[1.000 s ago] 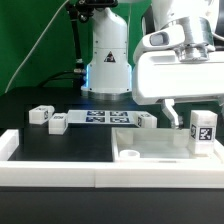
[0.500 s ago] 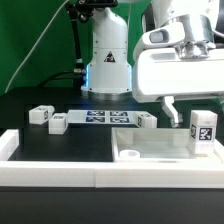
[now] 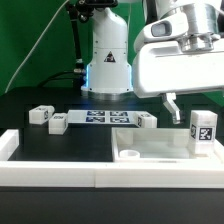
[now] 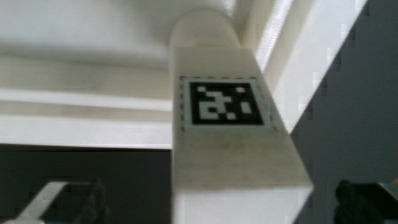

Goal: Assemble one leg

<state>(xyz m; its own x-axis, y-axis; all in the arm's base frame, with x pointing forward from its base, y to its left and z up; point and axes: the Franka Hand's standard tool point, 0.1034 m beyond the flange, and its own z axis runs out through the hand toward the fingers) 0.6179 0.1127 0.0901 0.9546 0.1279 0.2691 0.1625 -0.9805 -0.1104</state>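
A leg [image 3: 203, 128], a small white post with a black-and-white tag, stands upright on the large flat white tabletop piece [image 3: 150, 148] at the exterior view's right. My gripper [image 3: 180, 110] hangs just above and beside it, one silver-grey finger [image 3: 172, 105] showing. In the wrist view the leg [image 4: 228, 130] runs up the middle between my fingers [image 4: 63, 200], with a dark gap on each side of it. The gripper [image 4: 210, 205] is open and touches nothing.
Two more legs [image 3: 40, 114] [image 3: 58, 122] lie at the exterior view's left, and a third [image 3: 147, 119] by the tabletop's far edge. The marker board [image 3: 100, 118] lies before the robot base [image 3: 108, 70]. A white rail [image 3: 60, 172] borders the front.
The gripper has risen a little away from the standing leg. The leg has stayed where it is.
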